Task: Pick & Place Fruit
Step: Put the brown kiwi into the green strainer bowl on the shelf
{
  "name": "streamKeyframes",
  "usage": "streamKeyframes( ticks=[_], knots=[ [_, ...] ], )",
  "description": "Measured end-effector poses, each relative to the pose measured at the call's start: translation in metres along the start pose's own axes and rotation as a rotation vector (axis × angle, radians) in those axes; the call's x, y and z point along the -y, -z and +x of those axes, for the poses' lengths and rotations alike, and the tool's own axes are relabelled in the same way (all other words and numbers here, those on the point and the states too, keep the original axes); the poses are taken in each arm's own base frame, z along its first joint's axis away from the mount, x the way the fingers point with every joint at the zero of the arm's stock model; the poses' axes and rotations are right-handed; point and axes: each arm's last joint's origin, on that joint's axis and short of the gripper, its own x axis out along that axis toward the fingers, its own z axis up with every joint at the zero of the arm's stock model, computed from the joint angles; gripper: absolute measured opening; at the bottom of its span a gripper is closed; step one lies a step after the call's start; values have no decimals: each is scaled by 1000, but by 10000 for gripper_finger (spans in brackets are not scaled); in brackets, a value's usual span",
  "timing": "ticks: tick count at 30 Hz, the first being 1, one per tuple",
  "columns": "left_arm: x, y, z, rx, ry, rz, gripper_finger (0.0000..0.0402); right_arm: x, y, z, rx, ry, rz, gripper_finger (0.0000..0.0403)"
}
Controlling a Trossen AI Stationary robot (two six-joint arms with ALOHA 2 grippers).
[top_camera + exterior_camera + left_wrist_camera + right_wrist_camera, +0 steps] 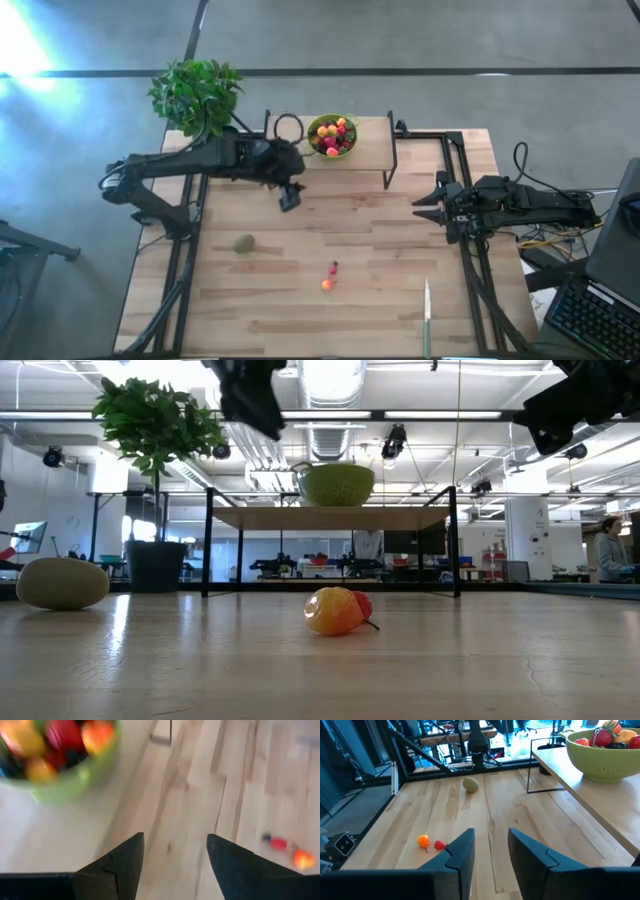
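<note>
Left gripper (290, 197) released and empty beside the fruit-filled bowl (313, 132), right gripper (432, 201) parted, empty, at the table (380, 270) edge, kiwi (243, 243) and two small fruits (329, 278) on the table

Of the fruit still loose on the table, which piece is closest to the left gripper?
The kiwi, fuzzy, brown and much bigger than the rest. It lies alone on the left gripper's side, while the small orange and red fruits sit farther out toward the table's middle.
</note>
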Motion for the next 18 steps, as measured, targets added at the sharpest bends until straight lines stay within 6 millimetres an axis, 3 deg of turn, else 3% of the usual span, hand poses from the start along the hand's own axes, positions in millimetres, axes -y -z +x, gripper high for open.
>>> streamKeyframes(
  ticks=[9,13,18],
  knots=[
    [32,60,13,-218,-21,9,220,0,0,0,0,0,0,141],
    [48,85,5,-236,-96,57,220,0,0,0,0,0,0,152],
    [65,111,-8,-230,-70,82,220,0,0,0,0,0,0,166]
  ],
)
